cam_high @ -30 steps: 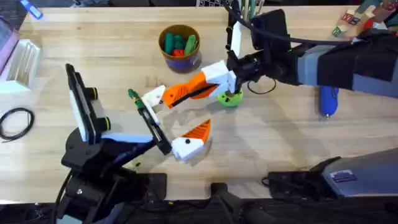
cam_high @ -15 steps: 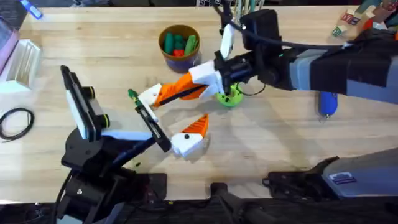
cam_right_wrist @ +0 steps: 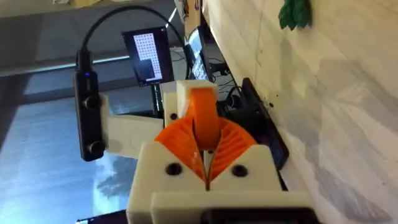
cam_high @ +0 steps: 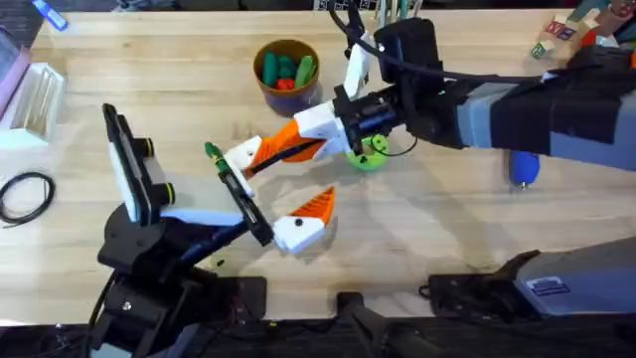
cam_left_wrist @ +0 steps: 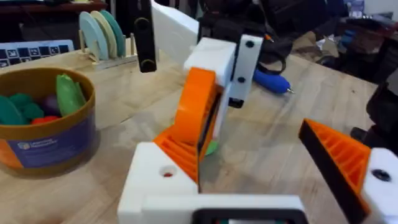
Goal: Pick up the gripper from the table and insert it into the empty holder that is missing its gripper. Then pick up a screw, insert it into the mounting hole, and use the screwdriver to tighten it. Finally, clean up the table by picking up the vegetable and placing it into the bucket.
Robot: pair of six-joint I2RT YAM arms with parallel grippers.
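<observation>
Looking down, saw the right arm (cam_high: 517,104) stretched across the wooden table (cam_high: 447,229), hiding only the upper end of the blue screwdriver (cam_high: 524,167). Found the right gripper (cam_high: 286,149) clamped tight on the orange gripper (cam_right_wrist: 204,115), pressed against the white holder (cam_high: 241,154). Found the left gripper (cam_high: 270,189) spread wide apart. Noted the bucket (cam_high: 288,96) behind, already holding toys. Could barely make out the dark-green vegetable (cam_high: 212,151), half hidden beside the left gripper's black bar.
</observation>
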